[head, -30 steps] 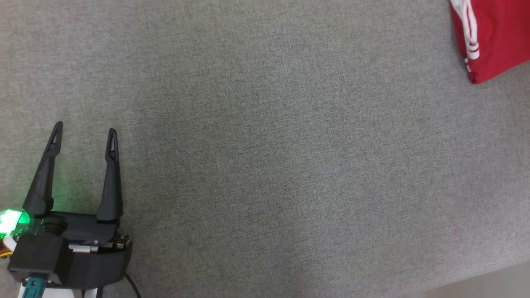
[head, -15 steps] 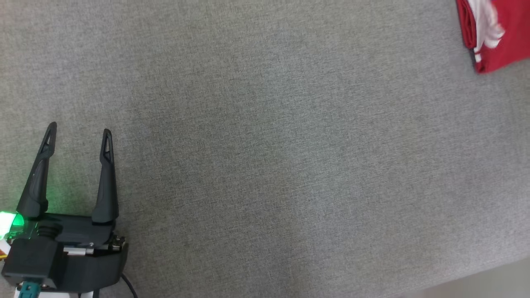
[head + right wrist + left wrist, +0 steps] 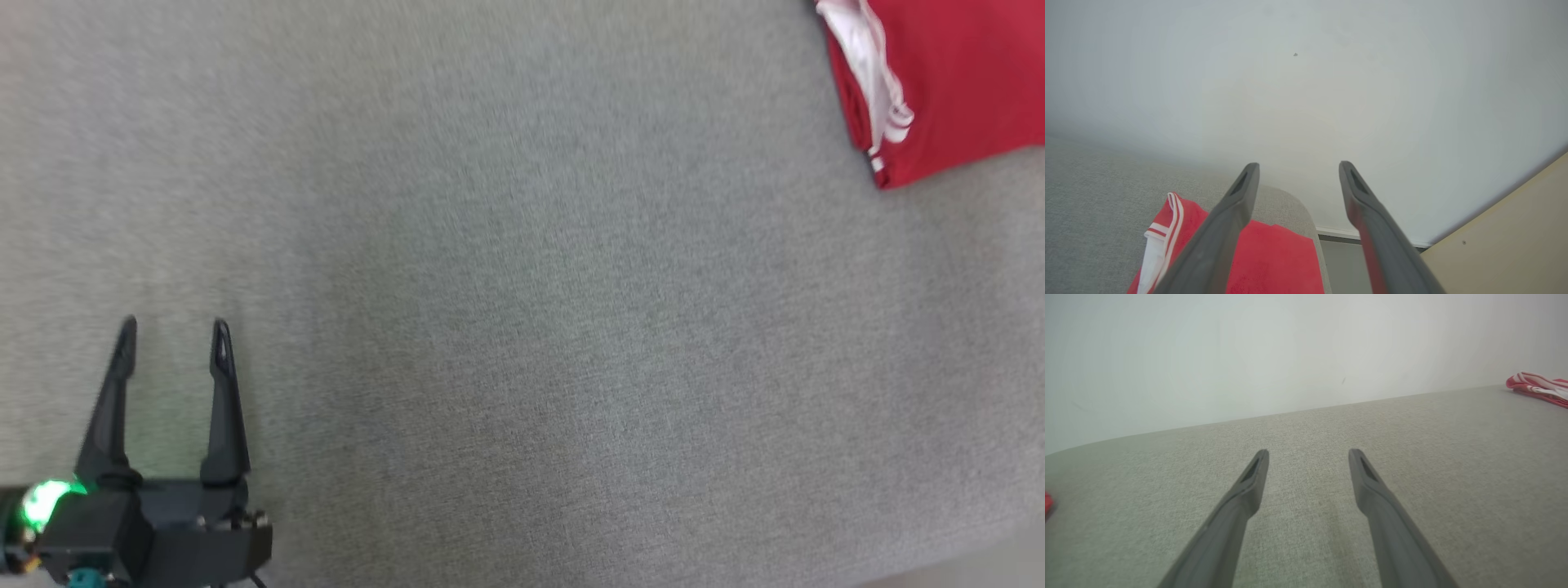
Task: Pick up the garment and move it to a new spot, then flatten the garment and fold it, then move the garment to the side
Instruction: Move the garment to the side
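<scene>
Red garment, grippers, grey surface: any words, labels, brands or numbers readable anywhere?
No text can be read in any view.
On the red garment: white stripes, no lettering or tag visible.
On the left gripper and right gripper: plain dark fingers, no markings.
On the grey fabric surface: nothing printed.

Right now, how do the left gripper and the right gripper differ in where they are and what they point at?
The left gripper hangs over the bare grey cushion, with the red garment far off. The right gripper has that garment directly under its fingers, at the cushion's rounded corner. The left gripper points low along the cushion; the right gripper points past the edge toward the pale wall. Both are open and hold nothing.
</scene>
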